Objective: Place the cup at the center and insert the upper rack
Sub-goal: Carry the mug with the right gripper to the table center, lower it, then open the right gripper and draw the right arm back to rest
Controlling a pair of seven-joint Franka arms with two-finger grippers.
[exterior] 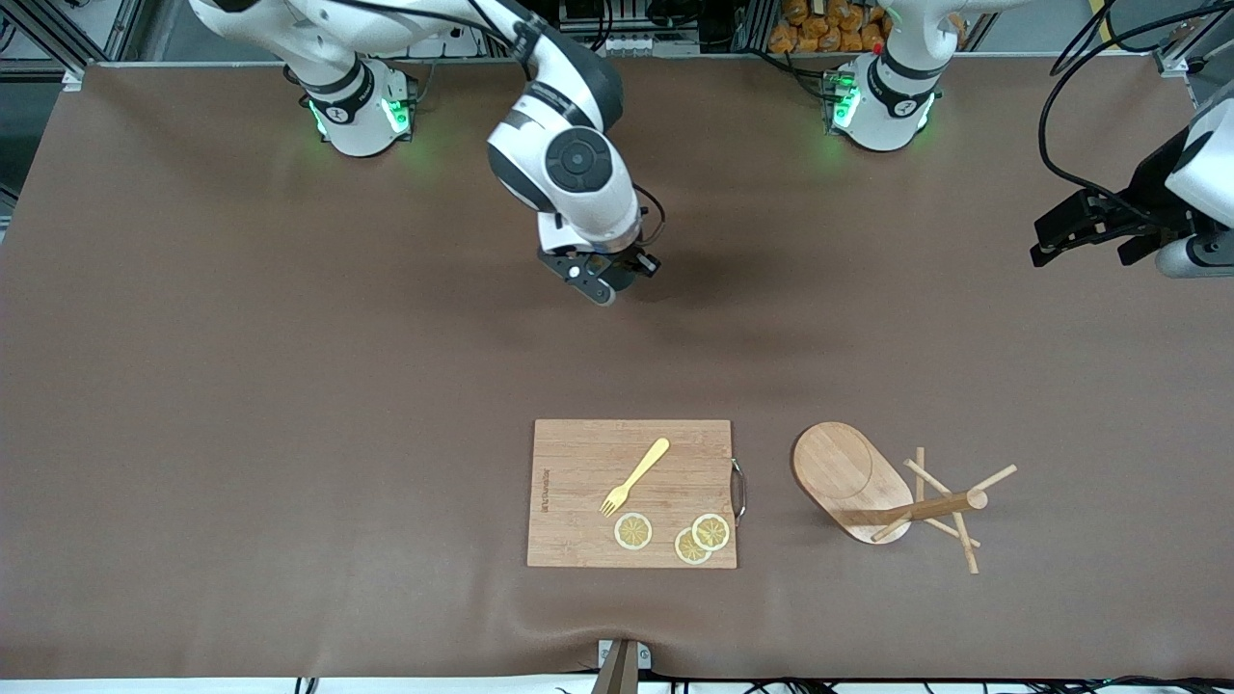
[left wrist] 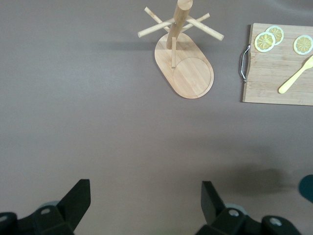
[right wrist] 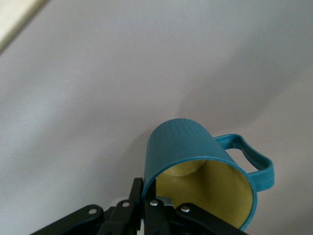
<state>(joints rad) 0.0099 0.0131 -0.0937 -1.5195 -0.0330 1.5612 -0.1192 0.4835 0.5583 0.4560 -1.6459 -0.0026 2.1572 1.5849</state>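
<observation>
Brown table point(exterior: 289, 434), wide and mostly bare. Rectangular cutting board point(exterior: 631, 493) sits toward the front camera's edge, carrying a yellow fork point(exterior: 636, 475) and three lemon slices point(exterior: 633, 530); a metal handle faces the upper rack.

Upper rack point(exterior: 853, 480) stands just beside the board, toward the left arm's end of the table: oval base flat on the cloth, post upright, pegs angled out. Untouched.

Right arm reaches out from its base over the middle of the table, farther from the front camera than the board. Right gripper point(right wrist: 146, 205) pinches the cup point(right wrist: 200, 181) by its rim, one finger inside the wall, one outside. Cup is teal outside and yellow inside, handle sticking out sideways; it hangs well above the cloth.

Left gripper point(left wrist: 146, 205) waits high over the left arm's end of the table, fingers spread wide, nothing between them.

Risks, as I judge them:
- A rim pinch is a thin hold; the cup could rotate or slip on release and land tipped.
- Rack is top-heavy; a grip on a thin peg could topple it.
</observation>
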